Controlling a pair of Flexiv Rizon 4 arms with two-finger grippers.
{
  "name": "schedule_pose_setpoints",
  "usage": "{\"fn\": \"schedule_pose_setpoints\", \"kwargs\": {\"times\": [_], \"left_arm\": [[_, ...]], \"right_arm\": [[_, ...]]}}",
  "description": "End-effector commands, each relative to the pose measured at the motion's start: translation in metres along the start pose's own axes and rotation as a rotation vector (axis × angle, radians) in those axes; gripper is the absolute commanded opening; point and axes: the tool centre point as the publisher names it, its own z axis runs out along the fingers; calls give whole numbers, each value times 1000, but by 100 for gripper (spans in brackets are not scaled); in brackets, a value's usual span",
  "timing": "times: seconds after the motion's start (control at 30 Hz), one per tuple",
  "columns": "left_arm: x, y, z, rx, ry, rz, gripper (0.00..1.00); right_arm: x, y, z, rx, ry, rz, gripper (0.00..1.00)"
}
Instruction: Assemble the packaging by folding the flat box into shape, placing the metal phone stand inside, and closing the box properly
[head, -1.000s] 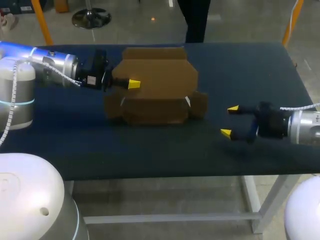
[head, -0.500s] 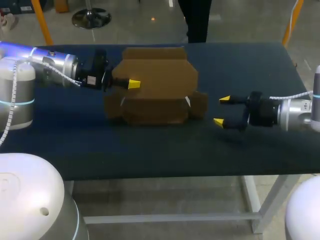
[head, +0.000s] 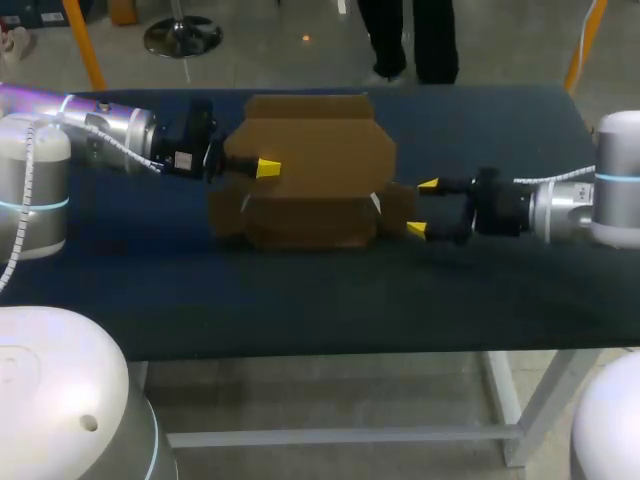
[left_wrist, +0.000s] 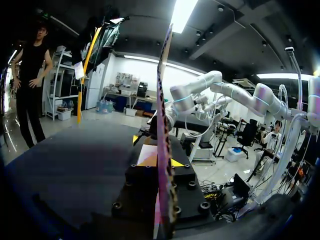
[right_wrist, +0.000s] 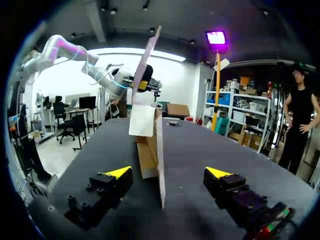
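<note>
While closing on the side flap (head: 398, 205), keep right gripper (head: 422, 207) square to it. Fingers spread for now, astride the flap edge, clear of it on both sides. Flat brown cardboard box (head: 310, 170) standing on edge mid-way across dark table (head: 300, 290), left edge pinched tight in left gripper (head: 262, 168). Centre the edge between yellow tips, bite deep near the crease, and fold slowly. Likely to twist if left clamp slackens.

one tip of the left gripper (head: 264, 162) hidden behind the box (head: 320, 150) (head view)
</note>
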Motion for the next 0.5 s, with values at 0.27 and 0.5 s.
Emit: {"fn": "schedule_pose_setpoints", "kwargs": {"times": [0.27,0.5], "left_arm": [[0,1,0,-1,1,0,0],[0,1,0,-1,1,0,0]], "right_arm": [[-6,-2,23,-15,9,19,76],[0,-1,28,-16,8,25,44]]}}
